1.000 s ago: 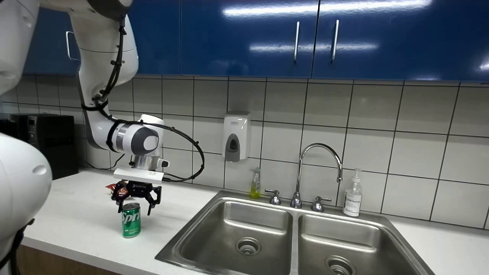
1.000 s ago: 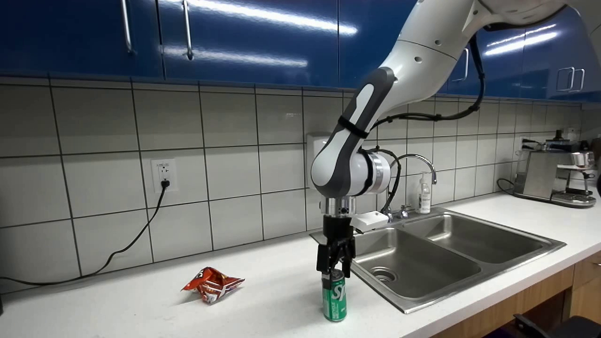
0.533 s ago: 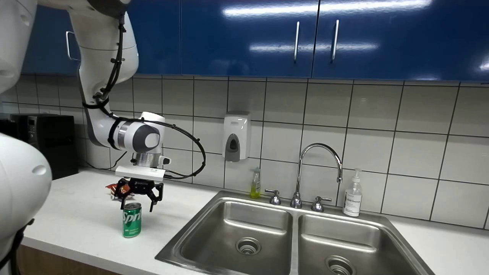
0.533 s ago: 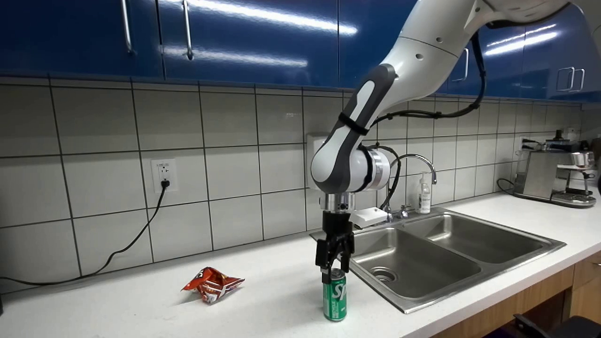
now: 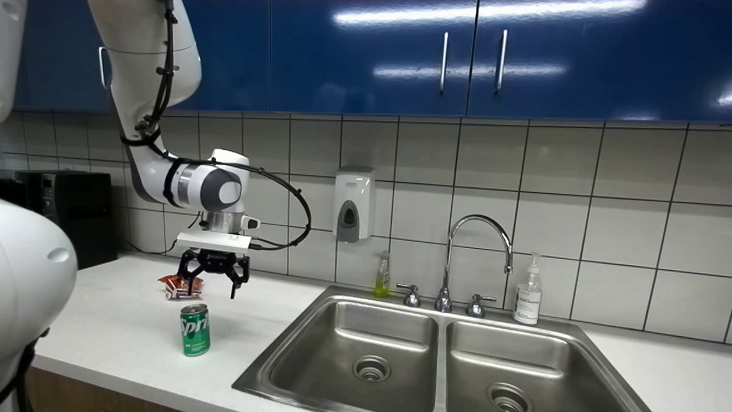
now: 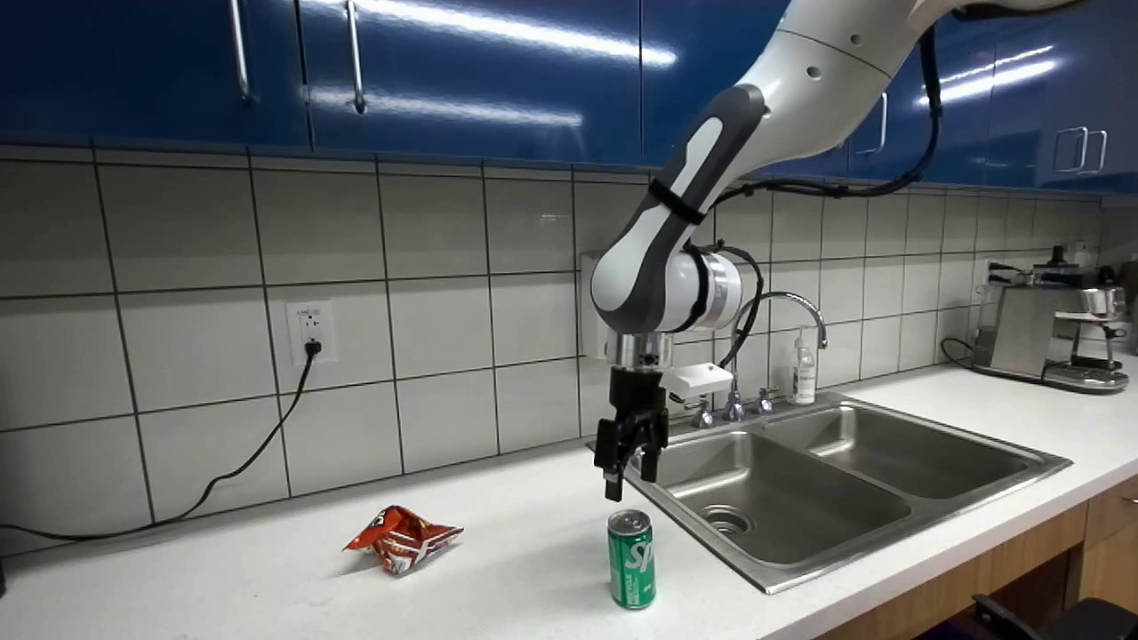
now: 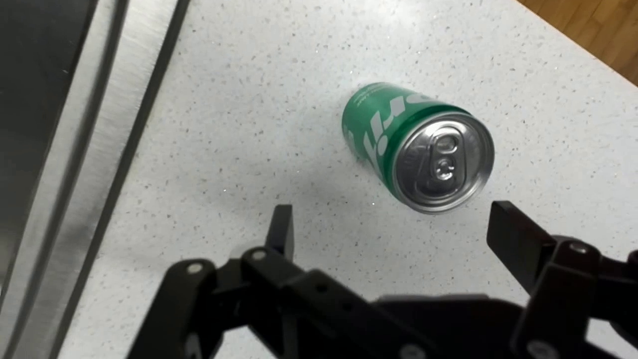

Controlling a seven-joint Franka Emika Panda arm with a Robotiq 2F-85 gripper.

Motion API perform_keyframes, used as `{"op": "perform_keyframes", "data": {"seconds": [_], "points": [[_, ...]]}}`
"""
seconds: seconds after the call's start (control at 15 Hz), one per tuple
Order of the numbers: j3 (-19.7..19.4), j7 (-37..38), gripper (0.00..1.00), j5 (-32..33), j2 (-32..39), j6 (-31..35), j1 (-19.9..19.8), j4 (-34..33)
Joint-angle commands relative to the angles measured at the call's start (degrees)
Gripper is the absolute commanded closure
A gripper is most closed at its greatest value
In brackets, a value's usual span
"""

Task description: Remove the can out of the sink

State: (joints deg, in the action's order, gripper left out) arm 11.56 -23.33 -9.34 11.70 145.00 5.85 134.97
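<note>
The green can (image 5: pixel 195 333) with a silvery top stands upright on the white counter, left of the sink in an exterior view. It also shows in an exterior view (image 6: pixel 632 562) and in the wrist view (image 7: pixel 379 117). The stainless double sink (image 5: pixel 441 366) has nothing visible in its bowls; its rim also shows in the wrist view (image 7: pixel 112 94). My gripper (image 5: pixel 211 295) is open and empty, above the can and apart from it. In the wrist view its fingers (image 7: pixel 391 219) are wide apart, with the can ahead of them, nearer the right finger.
A crumpled red packet (image 6: pixel 400 539) lies on the counter near the wall. A chrome faucet (image 5: pixel 448 269), a yellow spray bottle (image 5: pixel 382 277) and a white soap bottle (image 5: pixel 527 300) stand behind the sink. A black box (image 5: pixel 74 217) and a coffee machine (image 6: pixel 1022 329) stand at the sides.
My gripper has risen from around the can's top to above it, with its fingers still open. The can stays standing at nearly the same spot, with only a very slight shift.
</note>
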Motion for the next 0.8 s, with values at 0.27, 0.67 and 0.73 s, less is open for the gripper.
{"op": "perform_keyframes", "data": {"seconds": [0.27,0.67,0.73], "points": [[-2.51,3.16,0.00,2.15,-7.68,-7.84,-0.66,1.86],[-6.47,4.15,0.00,2.84,-13.81,-12.80,-1.71,4.62],[-7.20,4.19,0.00,3.09,-14.94,-13.59,-1.98,5.33]]}}
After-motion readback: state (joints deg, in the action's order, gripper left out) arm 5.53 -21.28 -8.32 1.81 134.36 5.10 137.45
